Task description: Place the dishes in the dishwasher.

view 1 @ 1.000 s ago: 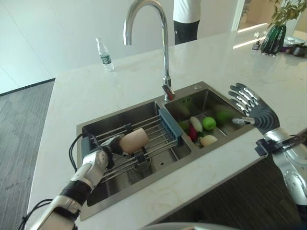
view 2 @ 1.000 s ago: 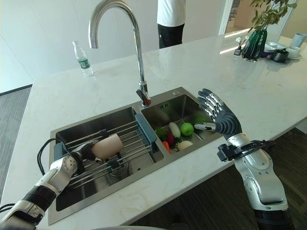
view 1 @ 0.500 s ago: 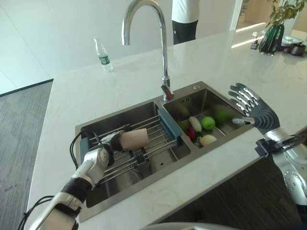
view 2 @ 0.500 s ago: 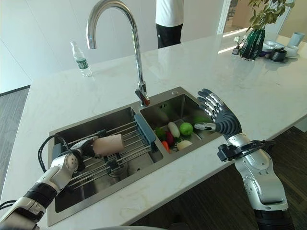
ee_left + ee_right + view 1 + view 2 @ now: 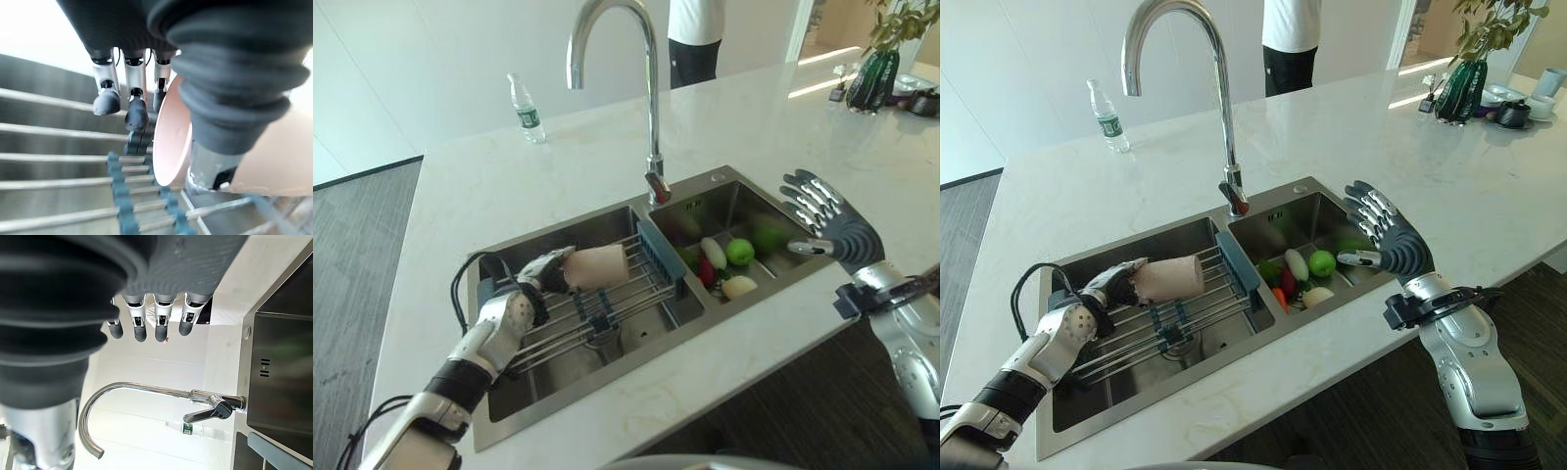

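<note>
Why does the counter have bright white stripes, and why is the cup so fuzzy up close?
Eye views: window light glares in streaks off the marble counter by the vase and gleams on the faucet. Left wrist view: the pink cup sits too near, so it and the rack blur.

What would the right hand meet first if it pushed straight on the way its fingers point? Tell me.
Probably the faucet. The right hand hovers open above the right basin's near edge, fingers aimed across it; its wrist view shows the faucet past the fingertips. Depth is unclear, so the fingers might pass beside it.
</note>
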